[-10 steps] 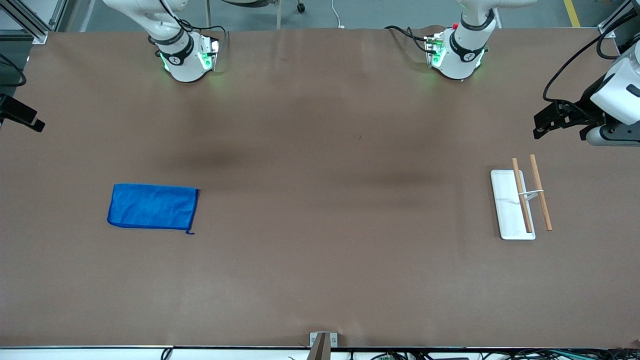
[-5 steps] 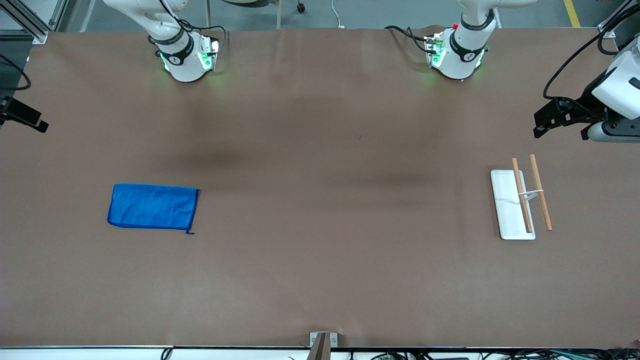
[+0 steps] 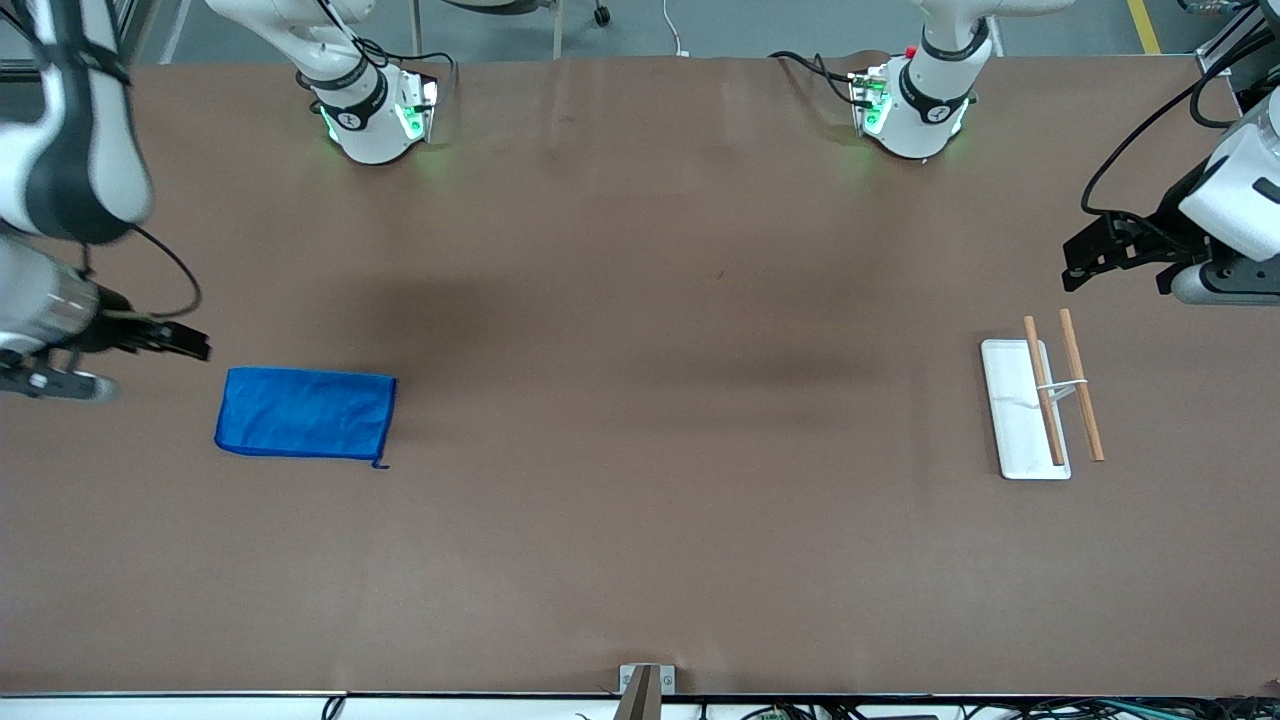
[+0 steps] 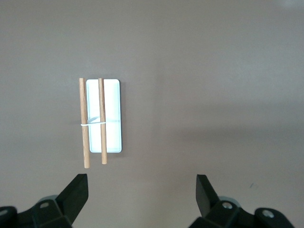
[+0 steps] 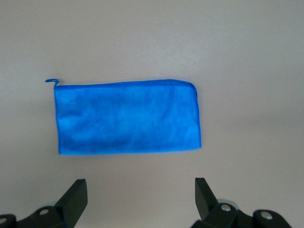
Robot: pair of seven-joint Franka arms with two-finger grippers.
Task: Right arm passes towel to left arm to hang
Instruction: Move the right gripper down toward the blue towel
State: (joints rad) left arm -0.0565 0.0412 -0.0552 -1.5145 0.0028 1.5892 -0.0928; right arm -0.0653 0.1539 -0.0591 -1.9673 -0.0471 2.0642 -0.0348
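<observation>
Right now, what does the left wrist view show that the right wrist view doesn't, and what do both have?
Only the left wrist view shows the white tray with two wooden rods tied by a white band, one rod lying lengthwise on the tray, the other beside it. Only the right wrist view shows the blue towel, lying flat with its small loop at one corner. Both share the brown table surface and, at the frame's edge, that arm's own gripper with fingers open and empty: left gripper, right gripper.
</observation>
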